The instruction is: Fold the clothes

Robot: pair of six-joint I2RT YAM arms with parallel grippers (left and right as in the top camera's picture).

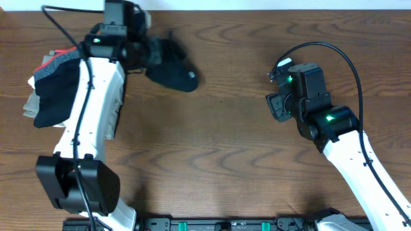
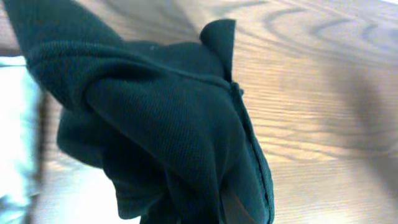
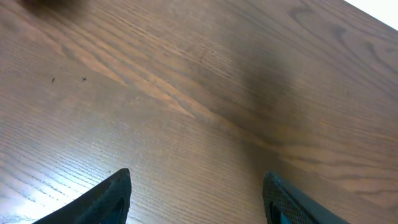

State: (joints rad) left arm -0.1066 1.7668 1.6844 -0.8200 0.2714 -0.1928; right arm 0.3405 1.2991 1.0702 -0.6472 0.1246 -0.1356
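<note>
1. The clothes (image 1: 172,69) are one soft black bunch, up at about 11 o'clock in the view from above.
2. The bunch is all scrunched up and not flat. It has a tiny white mark at its 4 o'clock edge.
3. The left hand (image 1: 148,54) is pressed together on the clothes, pinching the side of the bunch at 9 o'clock.
4. In the left wrist view the clothes (image 2: 161,124) fill most of the picture (the dark cloth hides nearly all of that hand). A seam runs down the cloth, and one corner sticks up at 12 o'clock.
5. The bunch hangs in the air above the counter (image 1: 212,147).
6. The right hand (image 1: 277,106) is at about 3 o'clock in the view from above, well apart from the clothes.
7. In the right wrist view the right hand (image 3: 196,205) has its two fingers (image 3: 102,199) spread apart with nothing between them. Only the brown wood of the counter (image 3: 186,81) shows under it.
8. A pile (image 1: 51,90) of folded things sits at 9 o'clock, just beside the left arm. On top is a black piece with a grey band and a bit of red. Pale tan cloth peeks out under it.
</note>
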